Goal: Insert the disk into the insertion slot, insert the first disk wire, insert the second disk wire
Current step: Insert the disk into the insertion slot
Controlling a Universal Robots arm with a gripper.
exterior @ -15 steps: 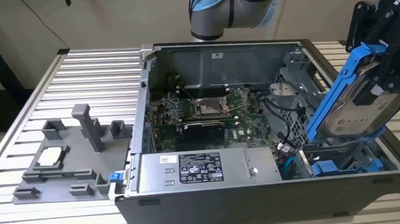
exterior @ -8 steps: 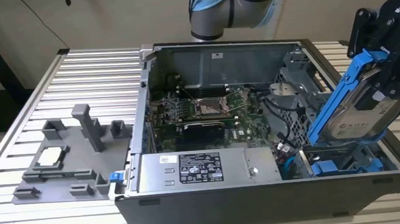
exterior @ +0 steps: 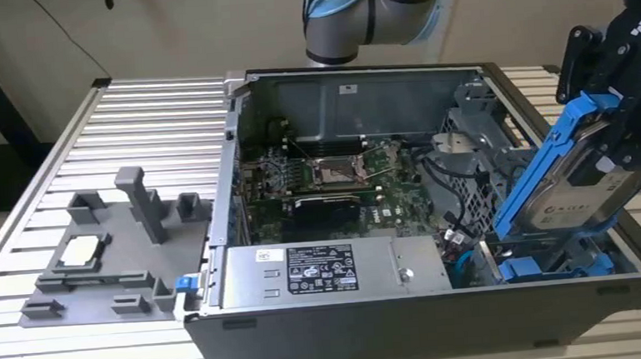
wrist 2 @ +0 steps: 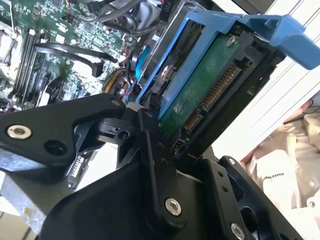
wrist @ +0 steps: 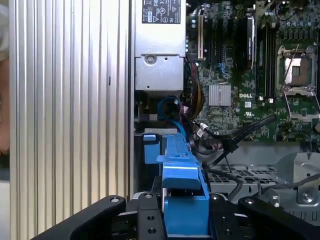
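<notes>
A: How far along is the work judged to be in the exterior view?

B: The disk is pinched between the pressed-in fingers of the gripper, at the exterior view's right. It is tilted, and its lower end is held at the mouth of the insertion slot, in a corner of the open computer case. It is not seated, so the first step is judged under way. Both wires are left to do.

A: What is added by the second wrist view?

B: The disk's green underside is turned to the camera. Its connector row is seen bare, with nothing plugged in. The blue frame is clamped by the gripper's black links.

A: And by the first wrist view?

B: The frame's edge is seen end-on above the drive cage. Black cables are left loose beside it, over the motherboard.

A: How are the surface and room described?

B: The case is set on a ribbed aluminium table. A grey fixture plate is laid at the exterior view's left. A pale wall is seen behind.
</notes>
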